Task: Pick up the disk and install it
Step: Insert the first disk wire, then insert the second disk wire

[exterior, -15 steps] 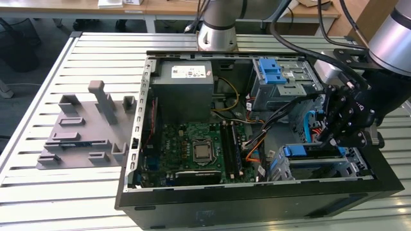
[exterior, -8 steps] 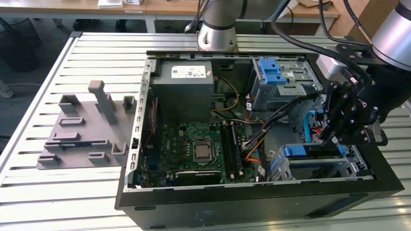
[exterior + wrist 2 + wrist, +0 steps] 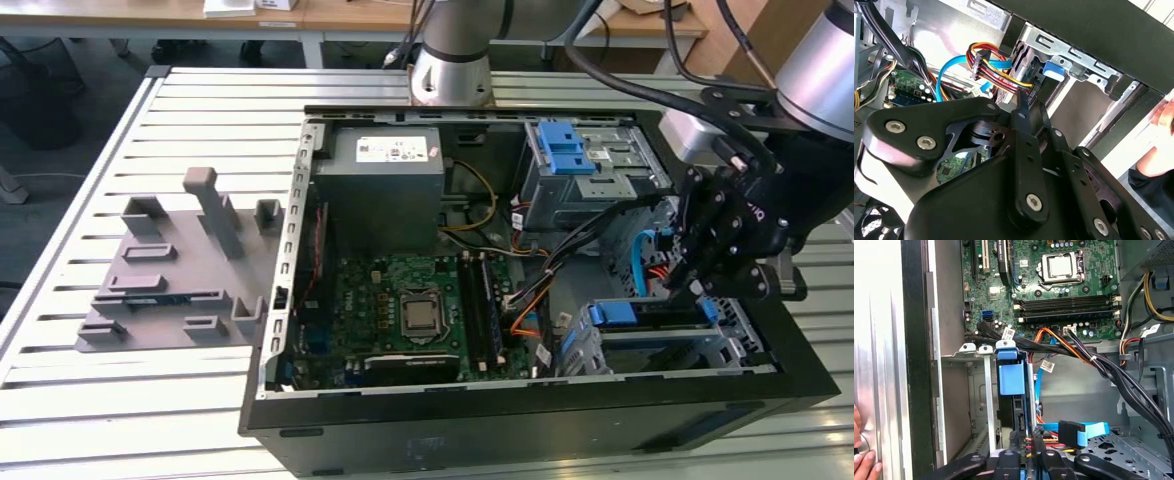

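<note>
The disk point(image 3: 1010, 377) stands on edge in the metal drive cage point(image 3: 969, 352) at the near right corner of the open computer case. The blue tab of its carrier frame faces the motherboard, and its dark edge runs back to my gripper point(image 3: 1025, 460). The fingers point(image 3: 1006, 462) sit either side of the disk's rear end and look shut on it. In the exterior view the gripper point(image 3: 697, 285) hangs just above the disk point(image 3: 638, 314). In the second wrist view the gripper point(image 3: 1020, 102) points at the cage.
Black, orange and blue cables point(image 3: 1079, 432) cross close to the cage. The motherboard point(image 3: 414, 300), the grey power-supply box point(image 3: 387, 160) and a second bay with blue latches point(image 3: 574, 150) fill the case. A grey fixture point(image 3: 174, 270) lies on the exterior view's left. A person's hand point(image 3: 861, 460) rests outside the case wall.
</note>
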`<action>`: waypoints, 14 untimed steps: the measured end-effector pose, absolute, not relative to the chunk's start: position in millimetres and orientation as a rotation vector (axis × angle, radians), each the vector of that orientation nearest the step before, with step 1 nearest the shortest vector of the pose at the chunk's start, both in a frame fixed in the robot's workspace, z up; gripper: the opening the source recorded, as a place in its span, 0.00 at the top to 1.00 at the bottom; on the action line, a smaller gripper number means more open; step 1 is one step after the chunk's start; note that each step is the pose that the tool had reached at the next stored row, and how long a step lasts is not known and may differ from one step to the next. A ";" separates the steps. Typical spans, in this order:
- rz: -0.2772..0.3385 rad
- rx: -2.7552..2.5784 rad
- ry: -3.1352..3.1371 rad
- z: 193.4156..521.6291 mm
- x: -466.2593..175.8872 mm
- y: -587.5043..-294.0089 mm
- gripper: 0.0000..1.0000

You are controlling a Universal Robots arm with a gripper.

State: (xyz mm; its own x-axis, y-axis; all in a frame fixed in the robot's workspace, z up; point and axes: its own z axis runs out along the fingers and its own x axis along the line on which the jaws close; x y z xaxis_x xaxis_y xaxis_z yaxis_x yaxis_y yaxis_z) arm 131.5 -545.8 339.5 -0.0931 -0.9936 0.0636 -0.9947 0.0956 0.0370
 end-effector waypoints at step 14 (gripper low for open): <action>0.022 2.066 -2.272 339.7 131.4 -545.8 0.89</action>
